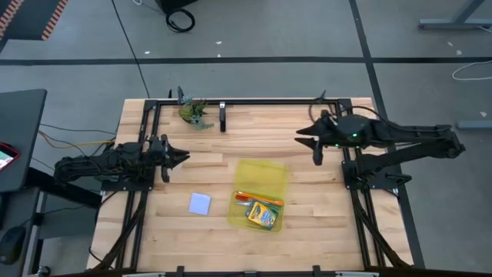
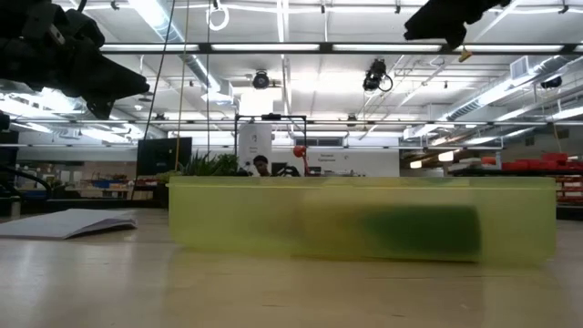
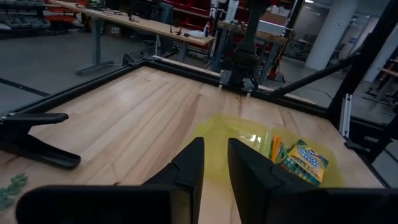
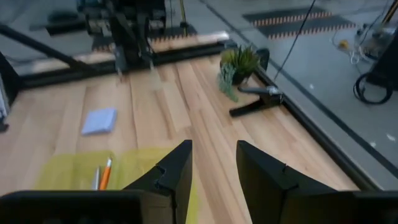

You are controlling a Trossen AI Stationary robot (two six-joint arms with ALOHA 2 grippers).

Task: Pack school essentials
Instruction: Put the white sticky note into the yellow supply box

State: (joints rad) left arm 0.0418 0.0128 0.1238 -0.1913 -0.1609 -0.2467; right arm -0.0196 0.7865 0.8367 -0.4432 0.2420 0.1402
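Note:
Of the school essentials, a yellow-green crayon box (image 1: 263, 215) and an orange pencil (image 1: 257, 198) lie in the flat translucent yellow case (image 1: 261, 175) at the table's middle. A pale blue note pad (image 1: 200, 203) lies flat on the wood to the case's left. My left gripper (image 1: 183, 157) hovers left of the case, pointing level toward it, its fingers a little apart with nothing between them (image 3: 214, 168). My right gripper (image 1: 306, 140) hangs above the table beyond the case's far right corner, open and empty (image 4: 214, 168). The crayon box (image 3: 305, 162) and pencil (image 3: 275, 149) also show in the left wrist view.
A greenish leafy clump (image 1: 194, 112) and a black clamp (image 1: 223, 115) sit at the far edge. A black metal frame (image 1: 254, 101) runs around the table. In the low view the case's wall (image 2: 364, 228) stands across the middle, with the note pad (image 2: 68, 223) to its left.

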